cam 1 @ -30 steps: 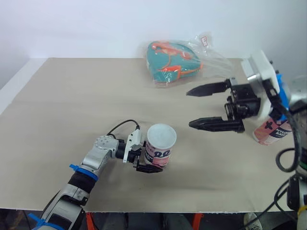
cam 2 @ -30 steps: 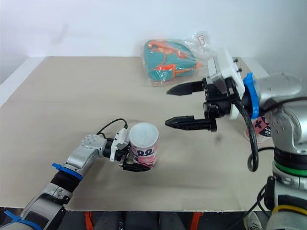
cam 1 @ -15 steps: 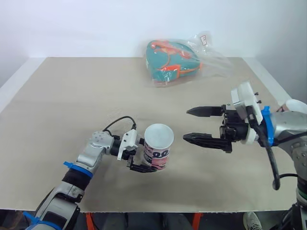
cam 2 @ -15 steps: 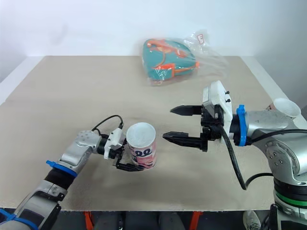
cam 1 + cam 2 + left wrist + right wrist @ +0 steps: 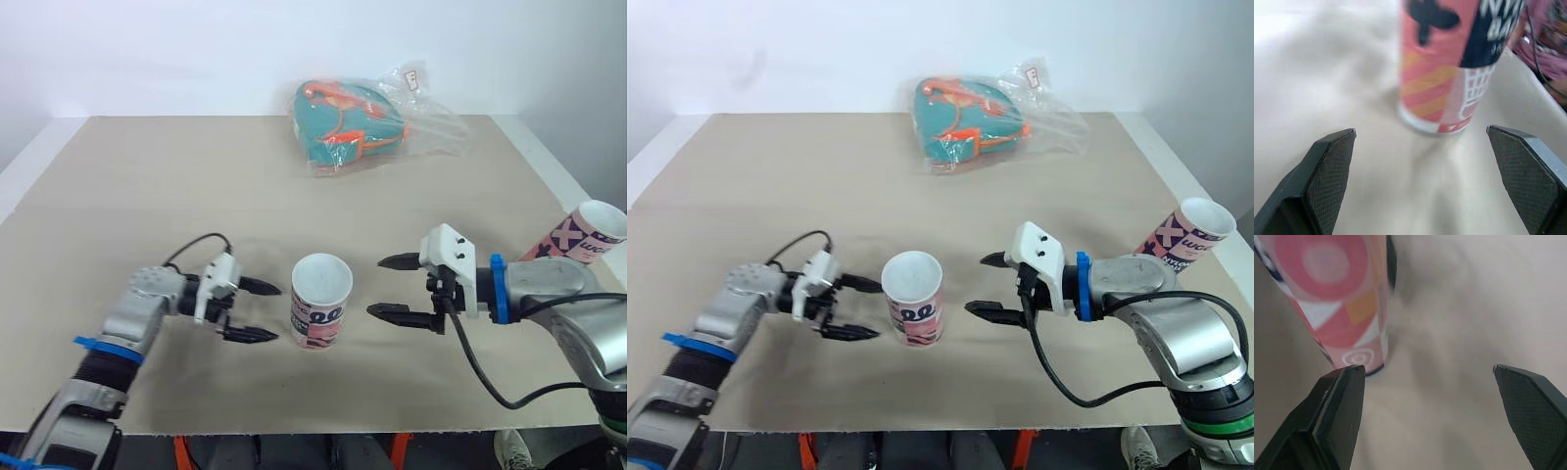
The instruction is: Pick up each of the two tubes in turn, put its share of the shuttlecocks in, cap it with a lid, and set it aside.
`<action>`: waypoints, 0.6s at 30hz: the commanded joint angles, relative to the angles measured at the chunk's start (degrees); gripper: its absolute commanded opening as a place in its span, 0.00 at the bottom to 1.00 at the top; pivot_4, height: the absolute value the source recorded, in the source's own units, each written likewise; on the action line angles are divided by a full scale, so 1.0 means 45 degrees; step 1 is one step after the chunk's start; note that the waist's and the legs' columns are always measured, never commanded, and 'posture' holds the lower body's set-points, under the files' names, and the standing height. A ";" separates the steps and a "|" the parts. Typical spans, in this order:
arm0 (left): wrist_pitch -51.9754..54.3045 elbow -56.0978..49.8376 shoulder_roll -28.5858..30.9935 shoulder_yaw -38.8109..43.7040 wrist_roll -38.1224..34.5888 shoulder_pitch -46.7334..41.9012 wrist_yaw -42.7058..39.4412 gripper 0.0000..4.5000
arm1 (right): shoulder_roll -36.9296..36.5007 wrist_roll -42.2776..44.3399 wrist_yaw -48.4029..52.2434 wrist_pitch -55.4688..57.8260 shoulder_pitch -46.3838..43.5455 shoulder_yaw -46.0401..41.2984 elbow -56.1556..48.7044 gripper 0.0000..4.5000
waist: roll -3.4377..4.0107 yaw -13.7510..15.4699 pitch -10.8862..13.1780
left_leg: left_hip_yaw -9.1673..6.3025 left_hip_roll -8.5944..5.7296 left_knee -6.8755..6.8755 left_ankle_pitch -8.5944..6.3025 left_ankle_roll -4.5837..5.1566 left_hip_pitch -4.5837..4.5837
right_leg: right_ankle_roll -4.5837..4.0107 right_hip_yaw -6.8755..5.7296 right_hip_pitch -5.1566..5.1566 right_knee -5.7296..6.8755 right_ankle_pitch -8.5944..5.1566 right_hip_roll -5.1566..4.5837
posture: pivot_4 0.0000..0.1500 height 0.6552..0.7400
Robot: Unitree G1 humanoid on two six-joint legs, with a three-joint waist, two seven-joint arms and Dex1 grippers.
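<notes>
Beige, matte tabletop (image 5: 127, 196), flat and mostly bare, with a narrow white strip along its left edge. Backed by a plain white wall (image 5: 176, 49); dark below the front edge, with orange frame pieces (image 5: 182, 452) showing there.

Near the front middle, upright and open at the top: a pink-and-white printed cardboard tube (image 5: 320, 313), base flat on the tabletop, nothing touching it.

Just left of that tube, low over the tabletop: left hand (image 5: 276, 312), two black fingers (image 5: 1332, 166) spread wide and pointed at the tube, holding nothing, tips close to the tube's wall but apart from it.

Just right of the tube: right hand (image 5: 377, 287), likewise spread wide, empty, tips aimed at the tube with a clear gap between.

Well to the right of the central tube, at the tabletop's right edge: a second pink-and-white printed tube (image 5: 578, 235), tilted; cannot tell what supports it.

Far behind the central tube, near the wall: a teal and orange bundle in a crinkled clear plastic bag (image 5: 353, 127), lying on the tabletop.
</notes>
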 commanded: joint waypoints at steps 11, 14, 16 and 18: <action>0.1284 -0.3545 0.2255 0.1449 -0.1479 0.1960 -0.0443 0.99 | 0.1842 -0.0210 0.0625 -0.0700 -0.0671 0.1946 0.0593 1.00 | -0.0035 0.0012 0.0034 | 0.0004 0.0014 0.0004 0.0000 -0.0002 0.0002 | -0.0019 -0.0007 -0.0005 0.0002 0.0007 0.0002 | 1.00 0.99; 0.1635 -0.4055 0.2228 0.1791 -0.1839 0.2184 -0.0016 0.99 | 0.2310 -0.0273 0.0782 -0.0859 -0.0850 0.2225 0.1188 1.00 | -0.0042 0.0017 0.0038 | 0.0005 0.0016 0.0008 0.0002 -0.0004 0.0001 | -0.0018 -0.0009 -0.0004 0.0002 0.0011 0.0002 | 1.00 0.99; 0.1876 -0.4530 0.2197 0.2062 -0.2089 0.2347 0.0439 0.99 | 0.2717 -0.0320 0.0962 -0.0959 -0.0937 0.2585 0.1506 1.00 | -0.0046 0.0014 0.0040 | 0.0007 0.0017 0.0009 0.0002 -0.0004 0.0000 | -0.0017 -0.0008 -0.0005 0.0002 0.0012 0.0002 | 1.00 0.99; 0.2245 -0.5221 0.2149 0.2366 -0.2439 0.2538 0.1008 0.99 | 0.3135 -0.0419 0.1137 -0.1145 -0.1100 0.2944 0.1858 1.00 | -0.0051 0.0012 0.0044 | 0.0004 0.0023 0.0006 0.0002 -0.0004 0.0000 | -0.0019 -0.0008 -0.0005 0.0003 0.0010 0.0011 | 1.00 0.99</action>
